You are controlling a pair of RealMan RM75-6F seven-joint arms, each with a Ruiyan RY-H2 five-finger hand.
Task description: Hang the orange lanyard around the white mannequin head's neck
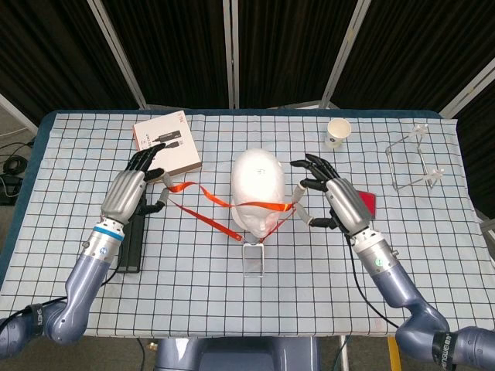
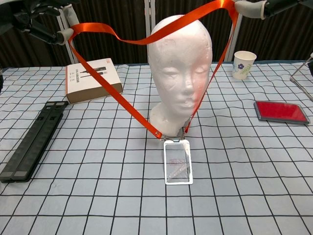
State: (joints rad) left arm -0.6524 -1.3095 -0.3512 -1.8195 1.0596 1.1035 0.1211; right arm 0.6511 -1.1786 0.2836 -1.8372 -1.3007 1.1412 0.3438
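Observation:
The white mannequin head point(image 1: 259, 185) point(image 2: 181, 73) stands upright at the table's middle. Both hands hold the orange lanyard point(image 1: 203, 193) point(image 2: 105, 90) raised and spread wide. My left hand point(image 1: 130, 192) point(image 2: 41, 22) pinches the strap left of the head. My right hand point(image 1: 334, 202) point(image 2: 261, 6) pinches it on the right, at about the height of the crown. The upper strand lies across the front of the crown, and two strands run down to a V before the neck. The clear badge holder point(image 1: 254, 259) point(image 2: 177, 161) hangs there, low over the table.
A brown-and-white box point(image 1: 166, 143) point(image 2: 93, 79) lies back left, a black bar point(image 1: 131, 243) point(image 2: 32, 142) under my left arm. A paper cup point(image 1: 338, 132) point(image 2: 243, 64), a red case point(image 1: 367, 202) point(image 2: 280, 111) and a clear stand point(image 1: 414, 164) sit on the right.

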